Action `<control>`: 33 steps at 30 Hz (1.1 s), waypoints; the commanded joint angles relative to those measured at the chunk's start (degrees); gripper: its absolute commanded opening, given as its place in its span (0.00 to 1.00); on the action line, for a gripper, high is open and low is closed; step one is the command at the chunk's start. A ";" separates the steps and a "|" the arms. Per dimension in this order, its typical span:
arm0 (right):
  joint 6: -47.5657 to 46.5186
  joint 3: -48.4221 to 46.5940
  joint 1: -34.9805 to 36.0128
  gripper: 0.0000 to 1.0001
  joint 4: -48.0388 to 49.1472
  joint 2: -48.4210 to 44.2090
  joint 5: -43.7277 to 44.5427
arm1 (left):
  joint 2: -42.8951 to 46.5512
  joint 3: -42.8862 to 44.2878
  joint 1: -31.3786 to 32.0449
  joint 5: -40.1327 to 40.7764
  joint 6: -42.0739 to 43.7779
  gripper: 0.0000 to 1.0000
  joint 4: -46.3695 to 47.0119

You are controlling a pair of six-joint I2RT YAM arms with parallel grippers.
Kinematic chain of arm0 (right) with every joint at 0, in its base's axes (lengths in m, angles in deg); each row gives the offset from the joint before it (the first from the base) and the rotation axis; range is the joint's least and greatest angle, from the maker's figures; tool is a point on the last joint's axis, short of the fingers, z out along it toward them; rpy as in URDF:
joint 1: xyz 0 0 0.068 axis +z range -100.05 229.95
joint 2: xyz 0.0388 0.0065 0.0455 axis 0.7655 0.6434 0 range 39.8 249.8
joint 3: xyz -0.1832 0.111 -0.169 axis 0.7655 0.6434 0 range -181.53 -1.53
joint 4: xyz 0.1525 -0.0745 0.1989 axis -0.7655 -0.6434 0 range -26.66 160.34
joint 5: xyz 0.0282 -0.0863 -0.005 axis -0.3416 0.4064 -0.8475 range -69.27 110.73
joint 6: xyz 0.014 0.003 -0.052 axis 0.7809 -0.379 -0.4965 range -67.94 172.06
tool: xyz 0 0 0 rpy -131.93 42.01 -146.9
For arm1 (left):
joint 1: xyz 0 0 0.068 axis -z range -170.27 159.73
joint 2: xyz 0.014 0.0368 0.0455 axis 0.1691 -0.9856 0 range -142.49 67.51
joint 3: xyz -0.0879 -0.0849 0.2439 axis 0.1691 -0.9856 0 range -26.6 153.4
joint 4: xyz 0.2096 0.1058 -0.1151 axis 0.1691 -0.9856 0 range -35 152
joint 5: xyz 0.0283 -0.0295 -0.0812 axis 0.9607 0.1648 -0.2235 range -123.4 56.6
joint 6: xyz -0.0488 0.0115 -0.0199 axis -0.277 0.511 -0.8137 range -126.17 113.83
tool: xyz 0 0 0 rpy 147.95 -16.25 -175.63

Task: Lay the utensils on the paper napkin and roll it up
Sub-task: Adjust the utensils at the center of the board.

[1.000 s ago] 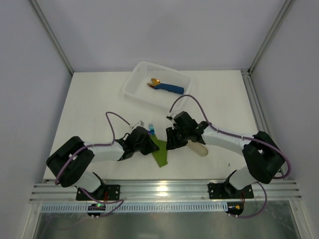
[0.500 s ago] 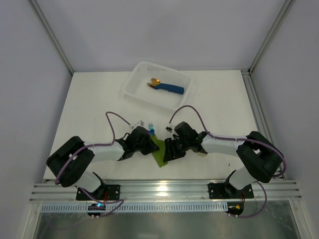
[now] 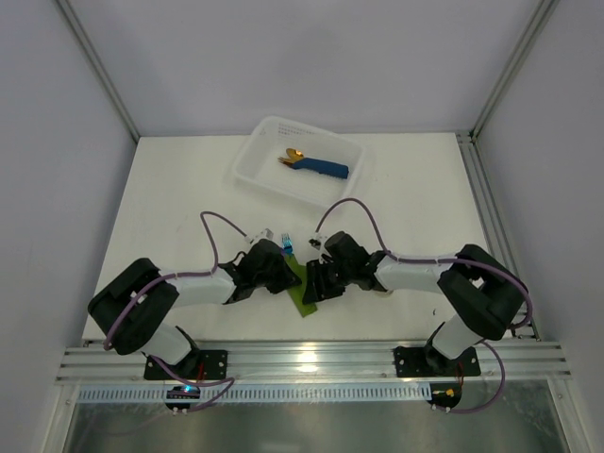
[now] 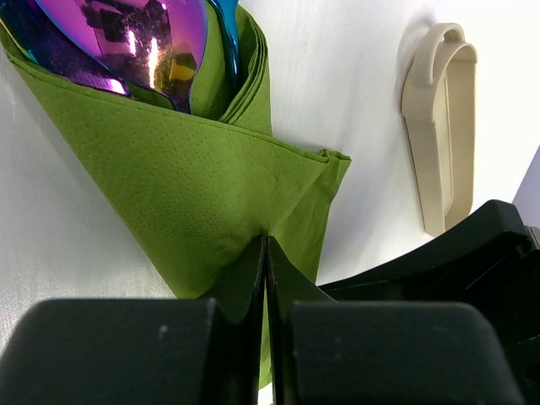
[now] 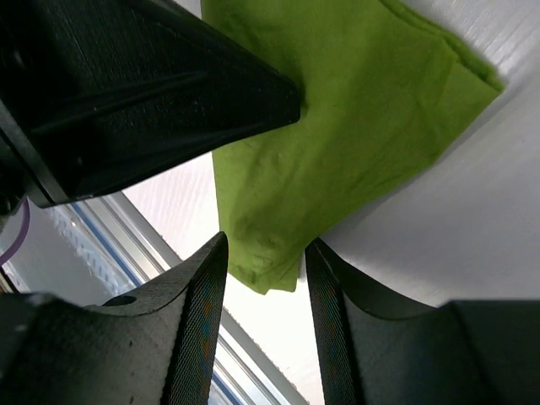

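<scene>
Seems well along, with the utensils tucked inside the paper napkin, a half-rolled cone on the counter, left pincer pressed shut on, apparently, its lower fold, right pincer parted astride its corner, leaving the final turns to finish.

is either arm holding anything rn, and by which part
The left pincer is shut on the thin olive-green paper napkin, pinching its folded edge, away from the iridescent metal cutlery. The right pincer is open around the napkin's corner, gripping nothing.
</scene>
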State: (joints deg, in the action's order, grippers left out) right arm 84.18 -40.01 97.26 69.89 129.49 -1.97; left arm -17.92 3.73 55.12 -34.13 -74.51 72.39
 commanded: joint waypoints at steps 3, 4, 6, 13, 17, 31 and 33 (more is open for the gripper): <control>-0.74 -1.42 0.41 0.46 1.93 3.29 4.25 | 0.70 1.23 0.41 1.26 1.27 0.00 -1.25; -0.65 -1.51 0.33 0.46 2.29 3.99 4.07 | 0.79 1.31 0.41 1.26 1.19 0.00 -1.34; -0.39 -1.42 0.33 0.46 2.99 4.61 4.06 | 1.14 1.31 0.41 1.43 1.27 0.00 -1.60; 0.14 -1.33 0.41 0.45 4.06 6.64 6.69 | 1.05 1.58 0.41 1.17 1.19 0.00 -1.60; 0.93 0.76 0.33 0.53 5.01 4.02 9.77 | 0.88 1.84 0.41 1.43 1.27 0.00 -1.78; 2.95 2.45 3.05 0.50 3.26 3.47 13.99 | -0.26 1.93 0.49 2.84 1.01 0.00 -1.60; 2.16 2.01 3.93 0.50 3.00 3.91 15.22 | -0.79 2.10 0.41 2.67 1.01 0.00 -1.25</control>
State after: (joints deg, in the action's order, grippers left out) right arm 88.66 -39.72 99.51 79.00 131.37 6.79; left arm -17.96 4.14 55.43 -32.80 -74.51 70.91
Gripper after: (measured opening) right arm 0.495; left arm 0.002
